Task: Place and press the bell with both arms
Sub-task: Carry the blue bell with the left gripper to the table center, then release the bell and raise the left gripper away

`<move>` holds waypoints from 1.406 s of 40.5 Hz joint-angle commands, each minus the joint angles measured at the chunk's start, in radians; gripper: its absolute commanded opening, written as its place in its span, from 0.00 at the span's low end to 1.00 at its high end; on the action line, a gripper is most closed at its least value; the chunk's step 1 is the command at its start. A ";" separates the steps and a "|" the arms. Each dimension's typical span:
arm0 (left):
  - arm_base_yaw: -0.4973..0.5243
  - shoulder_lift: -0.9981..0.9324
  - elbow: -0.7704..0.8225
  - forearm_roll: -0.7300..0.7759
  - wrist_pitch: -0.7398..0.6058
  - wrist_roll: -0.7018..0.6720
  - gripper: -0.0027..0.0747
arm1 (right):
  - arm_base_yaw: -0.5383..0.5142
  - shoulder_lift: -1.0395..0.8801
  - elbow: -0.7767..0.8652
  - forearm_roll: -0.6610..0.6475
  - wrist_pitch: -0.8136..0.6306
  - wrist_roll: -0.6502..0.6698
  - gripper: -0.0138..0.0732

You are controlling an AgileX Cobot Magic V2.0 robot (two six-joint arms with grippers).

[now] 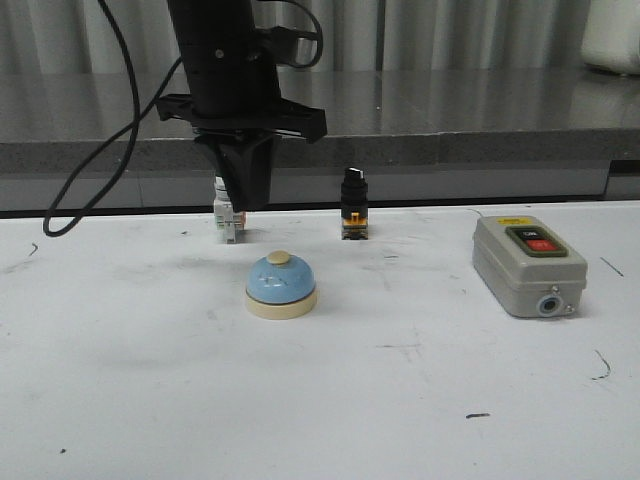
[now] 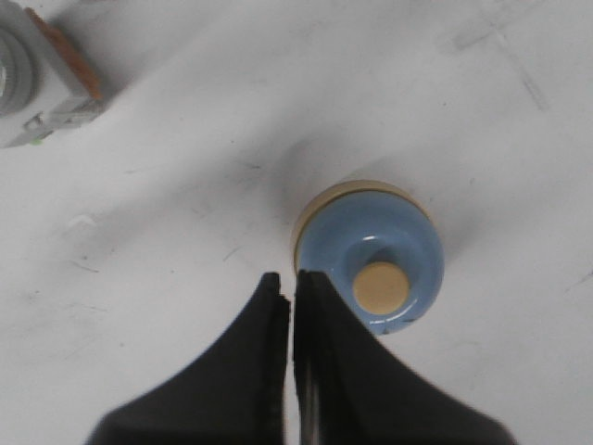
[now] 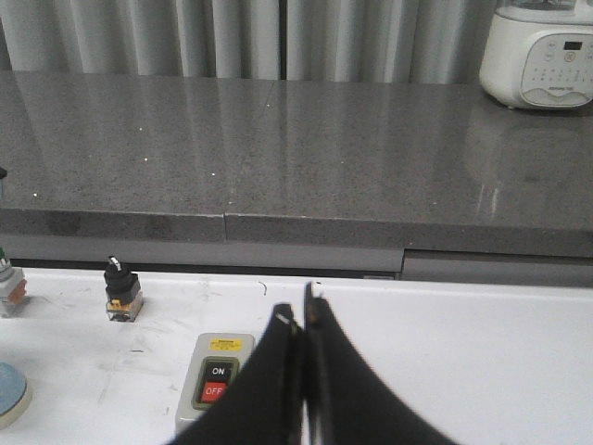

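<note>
The left arm's black claw-like gripper (image 2: 292,287) hangs above the table with its two fingers pressed together, holding nothing; in the front view the same claw (image 1: 246,195) points straight down from the dark arm. Just below and slightly off to one side of its tips sits the small light-blue dome-shaped call bell (image 2: 369,257) with a cream round base and cream button on top, upright on the white scuffed tabletop (image 1: 150,380) and apart from the fingers. The tips line up beside the dome's rim, not over the button, so the bell appears placed but not yet pressed from this pose. Behind the claw stands a small white push button with a green cap (image 1: 228,220), partly hidden by it, and further off a black-knobbed selector switch on an orange base (image 1: 352,215). Well apart lies the grey switch box with red and black buttons (image 1: 528,265). The right arm's black gripper (image 3: 304,320), seen only from its own wrist camera, also has its fingers closed together on nothing, held still high above the table, well away from the bell. What remains, I judge, is centring a closed claw over the cream button and pushing down.
</note>
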 commanded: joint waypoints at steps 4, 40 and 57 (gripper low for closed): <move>0.010 -0.104 -0.009 -0.021 -0.024 -0.003 0.01 | 0.000 0.015 -0.031 -0.013 -0.075 0.001 0.08; 0.320 -1.087 1.065 -0.071 -0.704 -0.035 0.01 | 0.000 0.015 -0.030 -0.013 -0.067 0.001 0.08; 0.421 -1.700 1.386 -0.059 -0.745 -0.035 0.01 | 0.000 0.015 -0.030 -0.013 -0.068 0.001 0.08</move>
